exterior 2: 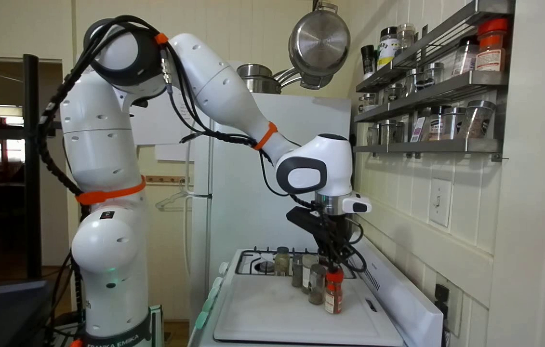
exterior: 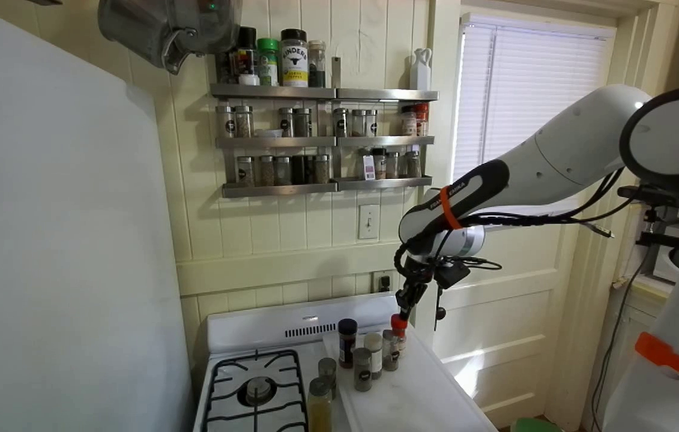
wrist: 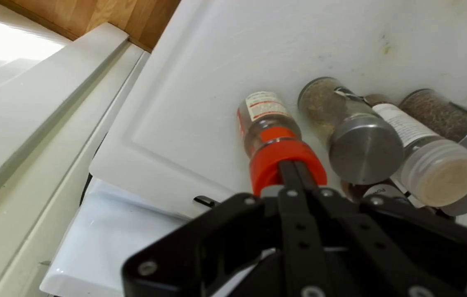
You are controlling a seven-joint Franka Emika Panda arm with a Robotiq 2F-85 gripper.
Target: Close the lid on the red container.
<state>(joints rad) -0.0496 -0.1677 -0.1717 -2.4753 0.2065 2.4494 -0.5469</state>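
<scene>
Wrist view, pale trim (wrist: pixel 47 165): slants across the left side of the frame.
Stove (wrist: pixel 117 243): a white part of it shows at the lower left of the frame.
White board (wrist: pixel 192 95): lies over part of the stove, reaching from the middle to the upper right of the frame.
Red container (wrist: pixel 272 132): middle of the frame, standing on the white board; clear body, pale label with orange-red print; upright in both exterior views.
Red lid (wrist: pixel 287 150): at the container's upper end; the jaws hide some of it, so whether it is fully closed cannot be told.
Jaws: together, extending from the bottom of the frame, tips at the red lid; whether they press on it cannot be told.
Grey-capped bottle (wrist: pixel 347 128): right of centre, near the red container but apart from it.
Pale-capped bottle (wrist: pixel 427 152): right side of the frame, label turned partly into view.
Brown-filled bottle (wrist: pixel 435 111): at the far right.
Refrigerator (exterior: pixel 63 216): in an exterior view, fills the left of the frame.
Metal pot (exterior: pixel 147 30): upper left.
Burner (exterior: pixel 257 389): lower left of centre, under a black grate.
Yellow-filled bottle (exterior: pixel 319 408): bottom middle, just beside the grate.
Shelves (exterior: pixel 279 142): upper middle, three levels bearing jars.
Robot arm (exterior: pixel 555 150): spans from the right edge to the lower middle.
</scene>
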